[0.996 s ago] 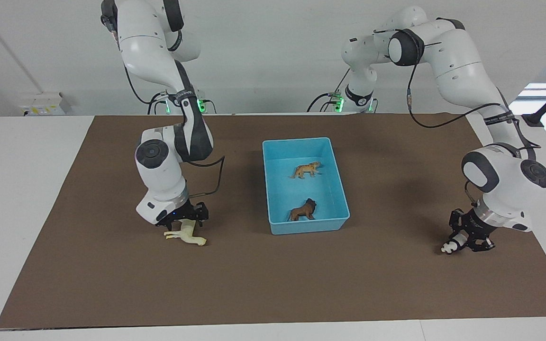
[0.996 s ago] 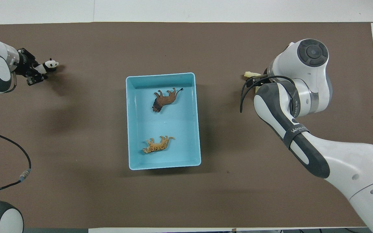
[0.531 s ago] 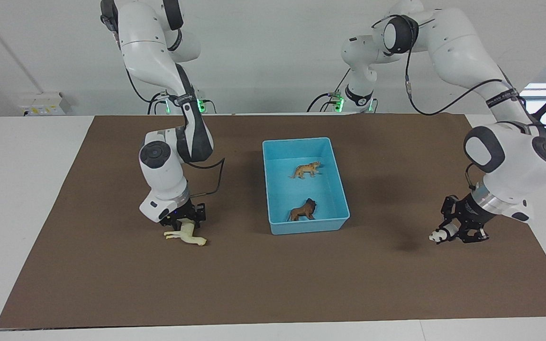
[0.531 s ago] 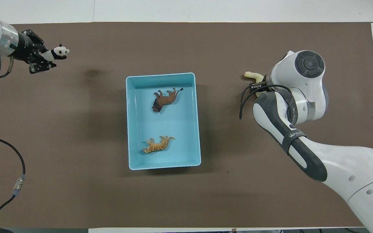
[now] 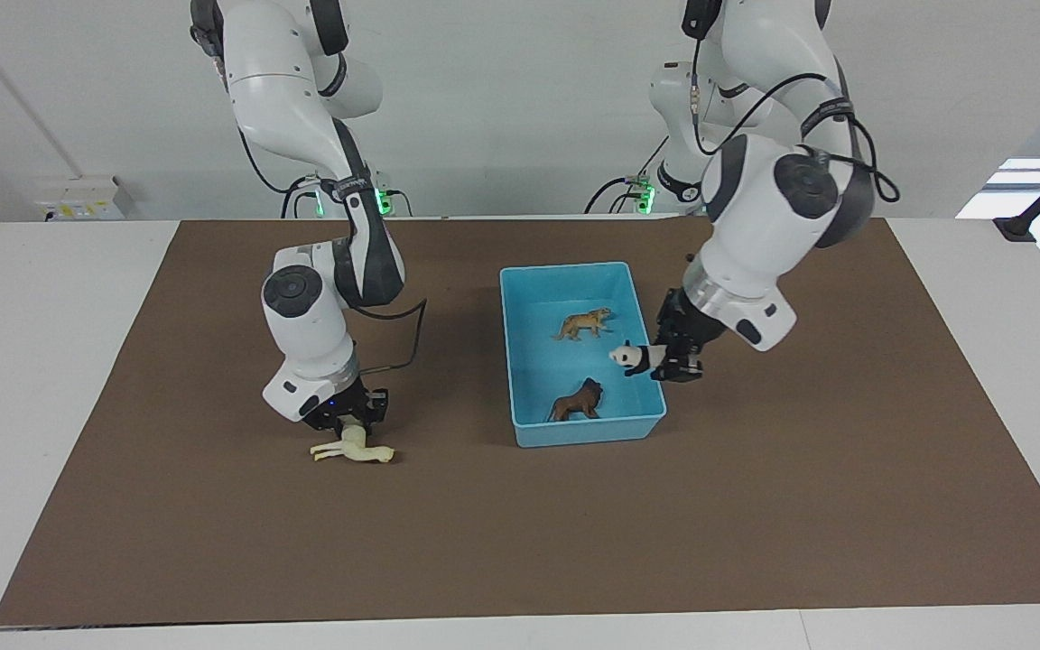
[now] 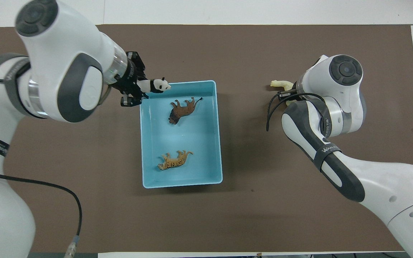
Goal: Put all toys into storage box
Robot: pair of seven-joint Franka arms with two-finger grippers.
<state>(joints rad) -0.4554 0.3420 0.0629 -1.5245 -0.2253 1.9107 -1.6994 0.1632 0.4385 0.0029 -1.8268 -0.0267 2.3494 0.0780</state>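
Note:
The light blue storage box (image 5: 574, 431) (image 6: 181, 184) stands mid-table. In it lie the dark brown lion (image 5: 579, 402) (image 6: 182, 109) and the orange-tan big cat (image 5: 585, 323) (image 6: 175, 160). My left gripper (image 5: 653, 359) (image 6: 140, 87) is shut on the black-and-white panda (image 5: 630, 357) (image 6: 155, 85). It holds the panda in the air over the box's rim toward the left arm's end. My right gripper (image 5: 350, 424) is down on the cream-white horse (image 5: 353, 449) (image 6: 281, 84) and closing on its body. The horse lies on the mat toward the right arm's end.
A brown mat (image 5: 520, 542) covers the white table (image 5: 41, 361). The right arm's wrist and forearm (image 6: 332, 107) hide most of the horse in the overhead view. A wall socket box (image 5: 78, 199) sits at the table's edge by the right arm's base.
My left arm swung the panda up from the mat at its own end across to the box's rim. My right gripper narrowed on the horse, which shifted slightly.

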